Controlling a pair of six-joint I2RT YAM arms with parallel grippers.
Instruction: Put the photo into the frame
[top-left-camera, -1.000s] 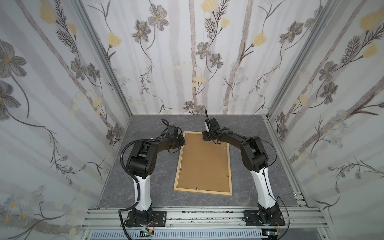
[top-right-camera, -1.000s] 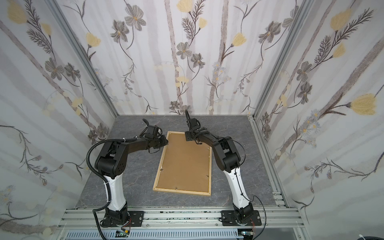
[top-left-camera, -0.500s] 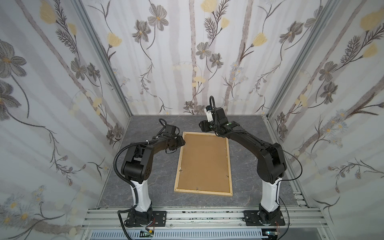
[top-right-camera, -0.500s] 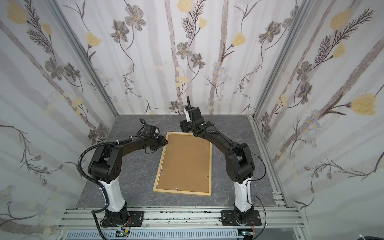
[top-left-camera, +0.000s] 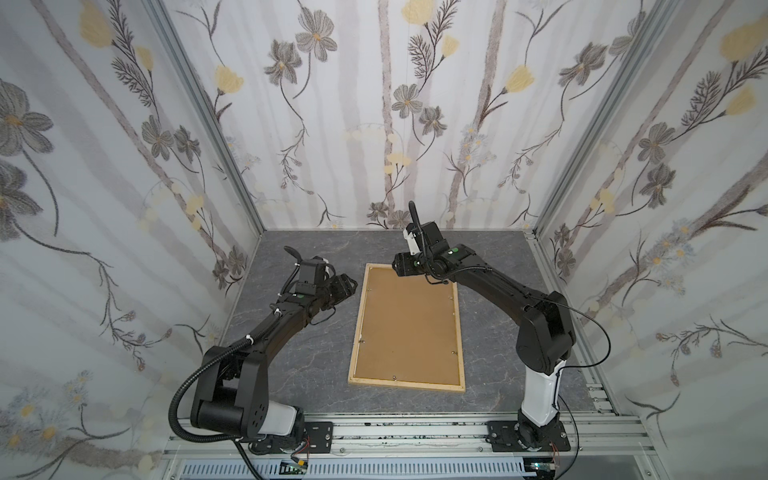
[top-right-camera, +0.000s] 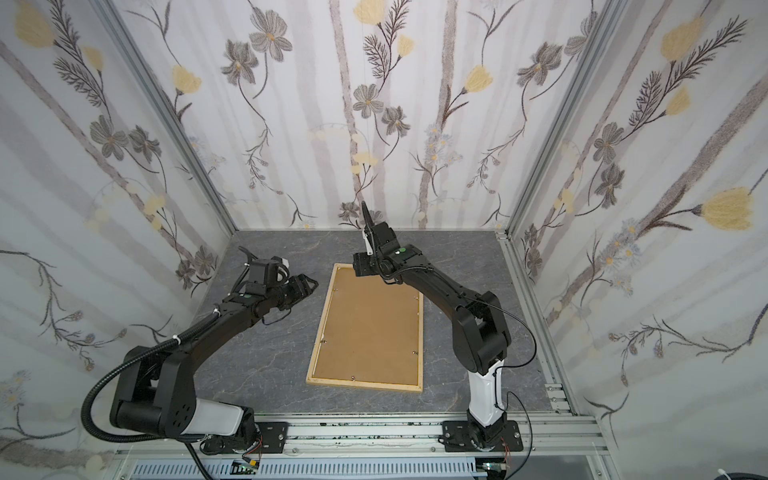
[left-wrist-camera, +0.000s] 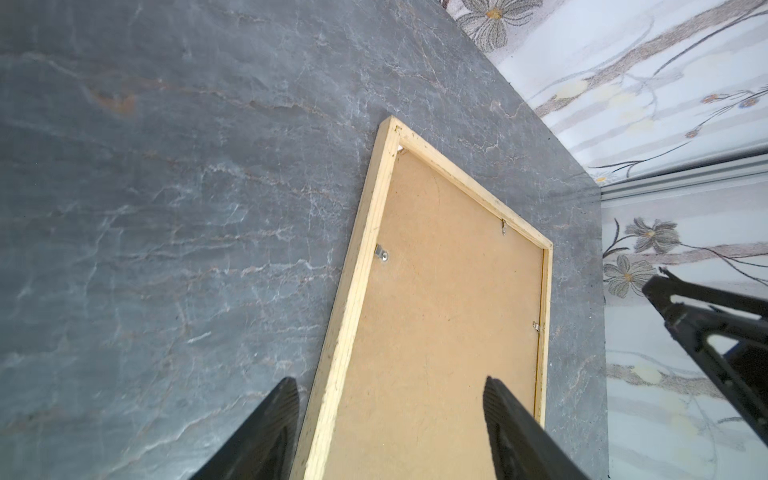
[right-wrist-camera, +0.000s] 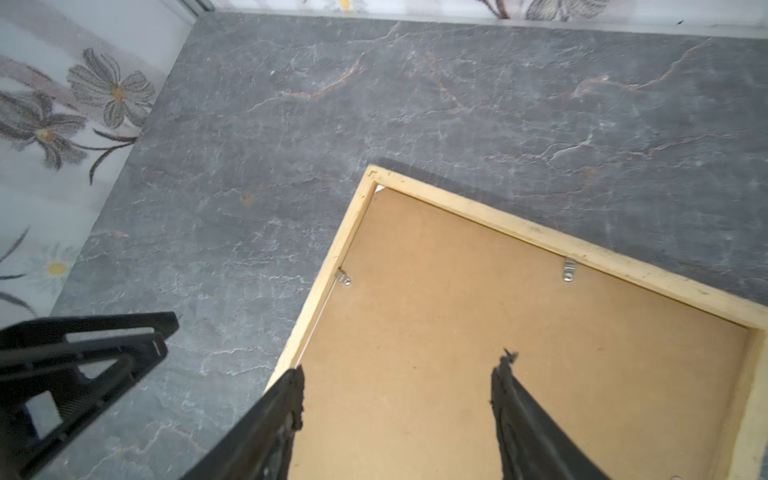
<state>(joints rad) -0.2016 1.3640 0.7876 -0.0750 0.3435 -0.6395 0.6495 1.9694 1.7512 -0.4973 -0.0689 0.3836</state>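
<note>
No text or label seems legible on anything here.

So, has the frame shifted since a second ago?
No. The frame lies where it did, its near edge equally far from the front rail in a top view.

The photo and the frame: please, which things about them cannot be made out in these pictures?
Photo: all views, covered by the backing panel; only a white sliver shows at a frame corner, perhaps its edge.
Frame front: all views, it faces the table.
Frame's full outline: both wrist views, cut off at the picture edge.
Clips: both top views, too small to tell how they are turned.
</note>
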